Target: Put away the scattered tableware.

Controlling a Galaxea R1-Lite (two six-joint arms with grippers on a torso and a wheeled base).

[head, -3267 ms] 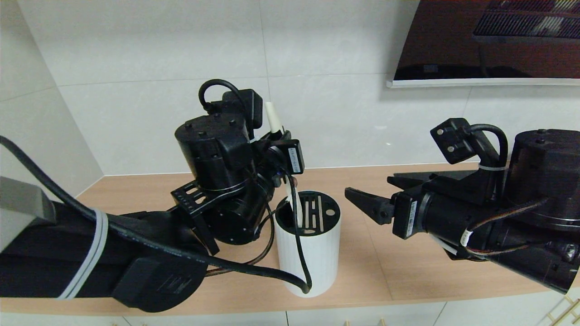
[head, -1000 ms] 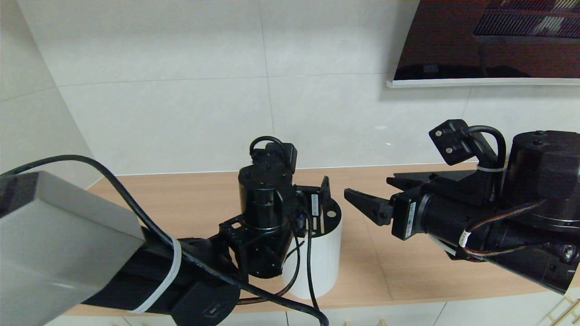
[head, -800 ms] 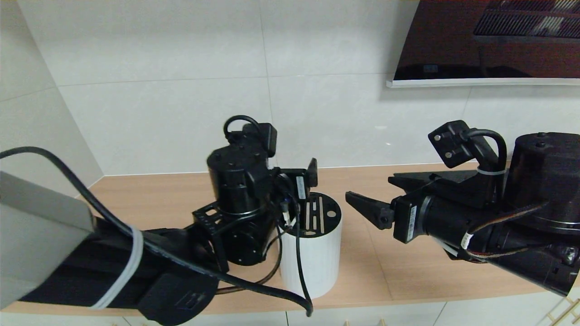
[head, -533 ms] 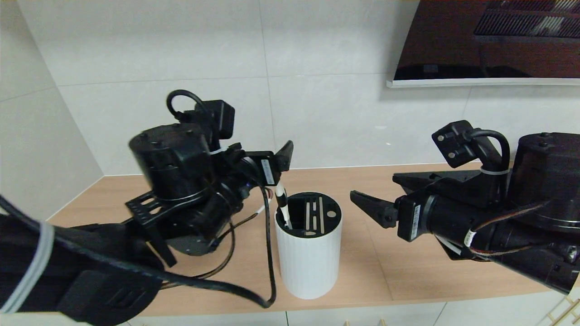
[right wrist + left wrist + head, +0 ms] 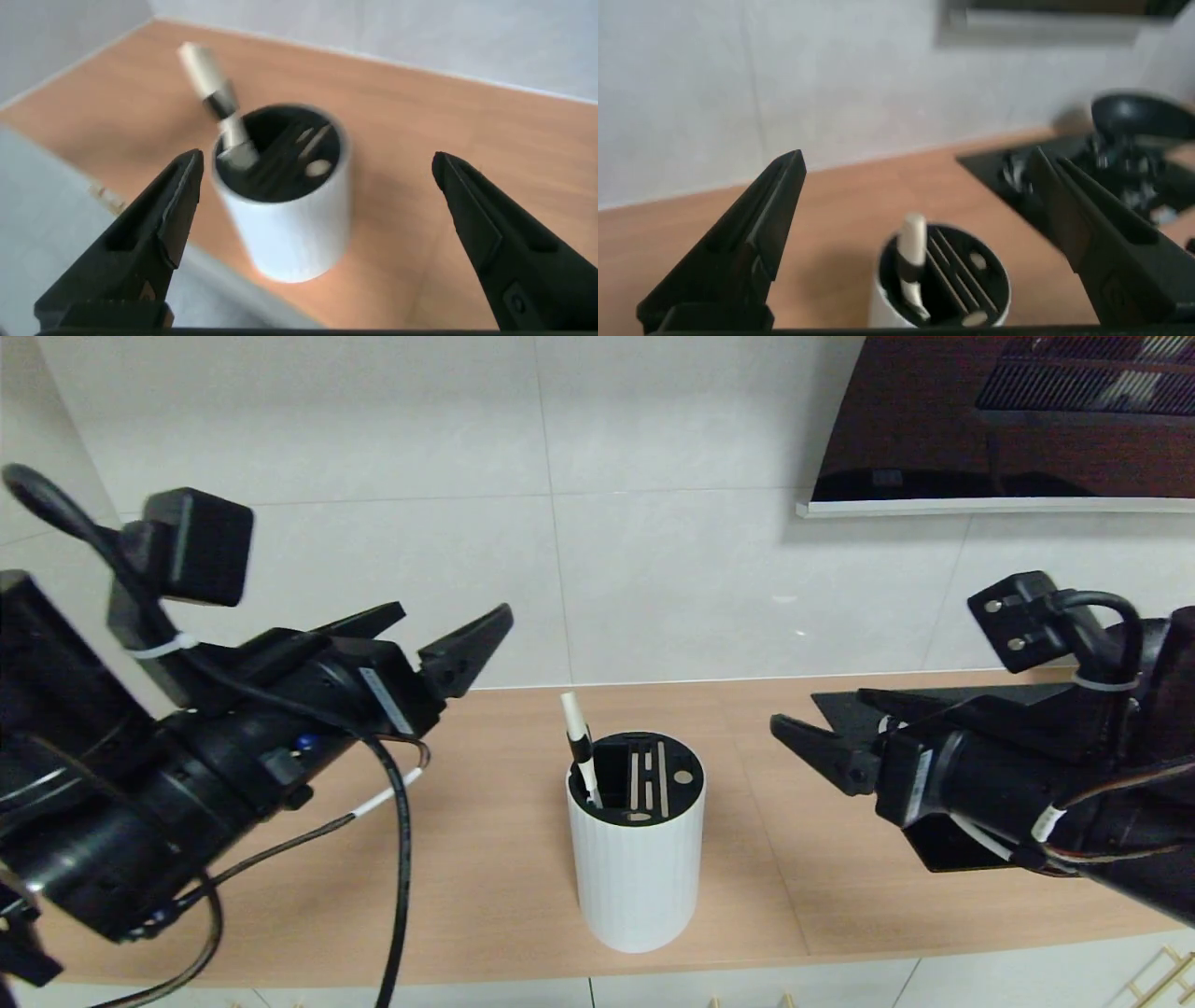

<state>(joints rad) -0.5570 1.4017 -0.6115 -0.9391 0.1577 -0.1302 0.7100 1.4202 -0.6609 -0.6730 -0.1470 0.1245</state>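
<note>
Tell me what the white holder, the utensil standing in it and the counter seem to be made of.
Holder: probably plastic, possibly ceramic; matte white wall with fine vertical ribs and a black slotted top insert.
Utensil: smooth cream handle with a black band, plastic or ceramic by look; its working end is hidden inside.
Counter: wood or wood-look laminate; light matte surface with plank seams.

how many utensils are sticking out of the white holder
1. A white-handled utensil stands tilted in the big opening of the holder, on the robot's left side of its top. Anything sunk deep in the narrow slots would be hidden.
</note>
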